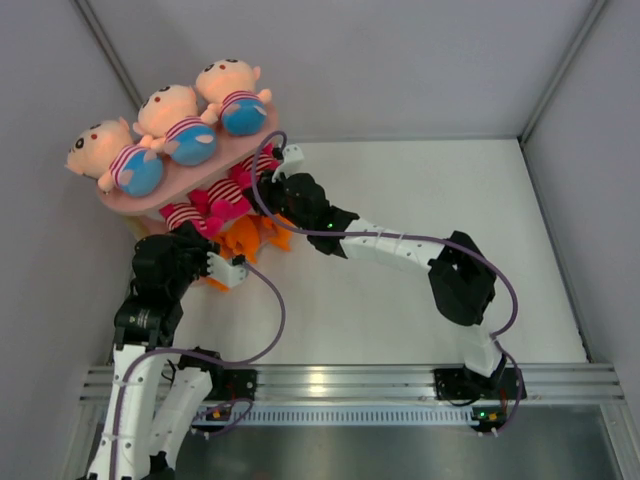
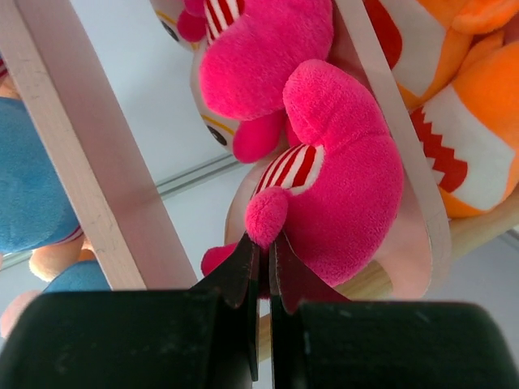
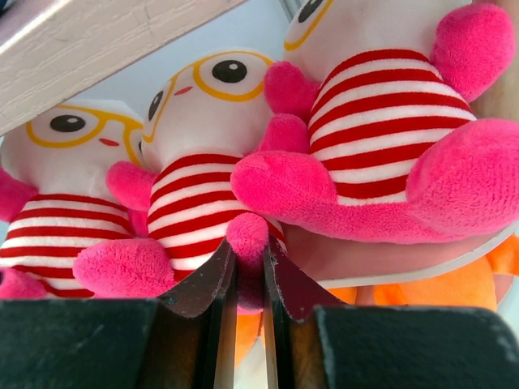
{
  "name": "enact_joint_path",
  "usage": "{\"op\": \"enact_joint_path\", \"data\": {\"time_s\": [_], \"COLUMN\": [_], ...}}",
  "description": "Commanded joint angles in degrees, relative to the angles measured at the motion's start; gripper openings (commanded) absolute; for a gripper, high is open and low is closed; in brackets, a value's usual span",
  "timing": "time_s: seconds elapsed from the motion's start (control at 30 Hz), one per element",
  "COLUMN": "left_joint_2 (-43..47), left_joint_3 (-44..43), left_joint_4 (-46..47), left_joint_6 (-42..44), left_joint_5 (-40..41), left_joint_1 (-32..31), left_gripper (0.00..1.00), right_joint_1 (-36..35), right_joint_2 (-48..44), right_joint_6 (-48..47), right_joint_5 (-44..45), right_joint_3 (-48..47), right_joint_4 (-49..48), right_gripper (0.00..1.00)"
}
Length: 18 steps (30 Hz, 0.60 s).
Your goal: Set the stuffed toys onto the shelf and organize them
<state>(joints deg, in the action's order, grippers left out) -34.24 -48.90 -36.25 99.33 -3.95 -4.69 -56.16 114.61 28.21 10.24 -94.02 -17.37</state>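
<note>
Three boy stuffed toys (image 1: pixel 175 120) in striped shirts and blue pants sit in a row on the top board of the pink shelf (image 1: pixel 215 160). On the middle board (image 3: pixel 381 259) sit three white, yellow-glasses toys with red-striped bodies: left (image 3: pixel 57 162), middle (image 3: pixel 195 162), right (image 3: pixel 381 105). My right gripper (image 3: pixel 249 255) is shut on a pink foot of the middle one. From the other side, my left gripper (image 2: pixel 265 243) is shut on a small pink nub of a pink-bodied toy (image 2: pixel 349 178) on the same board (image 2: pixel 422 203). Both grippers are in front of the top board's edge in the top view.
Orange plush animals (image 1: pixel 255 235) fill the tier below, also showing as orange plush (image 2: pixel 478 105) and orange plush (image 3: pixel 438 292) in the wrist views. The top board's edge (image 3: pixel 97 57) hangs near the right gripper. Grey walls enclose the white table (image 1: pixel 420 200).
</note>
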Motion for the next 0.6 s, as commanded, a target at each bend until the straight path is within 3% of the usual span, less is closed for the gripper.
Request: {"op": "enact_joint_path", "data": {"time_s": [0.0, 0.23, 0.47, 0.57], "left_joint_2": [-2.2, -5.0, -6.1, -5.2], "left_joint_3": [-3.0, -1.9, -1.6, -1.7], "left_joint_4": [-3.5, -4.4, -2.2, -2.4], "left_joint_6": [3.0, 4.8, 4.4, 4.2], "left_joint_5": [3.3, 10.4, 10.3, 9.2], "left_joint_1": [0.1, 0.5, 1.9, 2.1], "left_gripper": [0.00, 0.05, 0.10, 0.19], "right_joint_1": [0.9, 0.9, 0.9, 0.9], "right_joint_2": [-4.7, -4.5, -4.0, -3.8], "right_joint_6": [0.4, 0.5, 0.9, 1.1], "right_joint_5": [0.0, -0.3, -0.6, -0.7], "right_joint_3": [0.5, 0.4, 0.2, -0.2], "right_joint_4": [-2.8, -2.9, -3.0, -3.0], "right_gripper": [0.01, 0.02, 0.02, 0.04]}}
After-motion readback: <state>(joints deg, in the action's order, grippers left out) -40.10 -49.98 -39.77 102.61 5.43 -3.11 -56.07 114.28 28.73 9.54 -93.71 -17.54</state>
